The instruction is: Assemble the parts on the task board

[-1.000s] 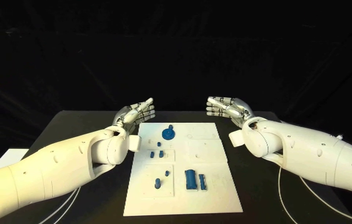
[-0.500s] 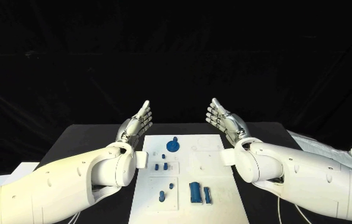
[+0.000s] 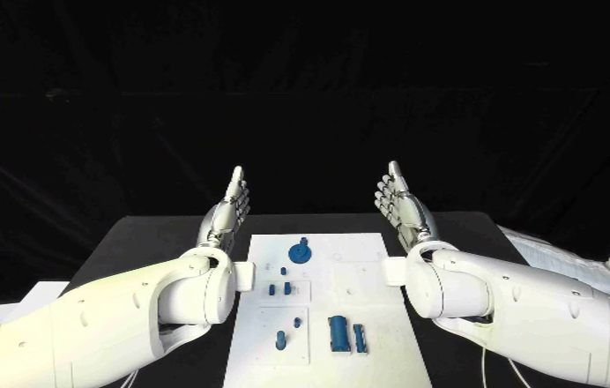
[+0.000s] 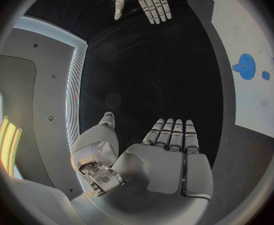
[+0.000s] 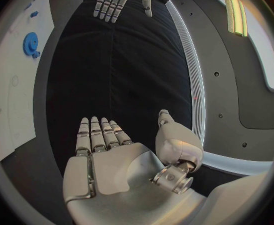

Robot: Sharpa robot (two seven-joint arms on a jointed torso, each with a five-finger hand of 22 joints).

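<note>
Above the flat white task board (image 3: pixel 318 317), left hand (image 3: pixel 225 214) and right hand (image 3: pixel 405 208) hold nothing, silver fingers straight, slightly apart; a toothed blue gear (image 3: pixel 300 251) lies there.

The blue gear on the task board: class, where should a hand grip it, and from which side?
Probably by its toothed rim, coming straight down from above. The blue gear lies flat on the task board, so only its top and edge are exposed. Both the left hand and right hand are raised and hold nothing.

My head camera looks down over the desk (image 3: pixel 152 229) and task board (image 3: pixel 333 317) from above. Each wrist camera sits close behind its own robot hand, facing along the fingers; both catch the board's edge and the opposite robot hand.
</note>
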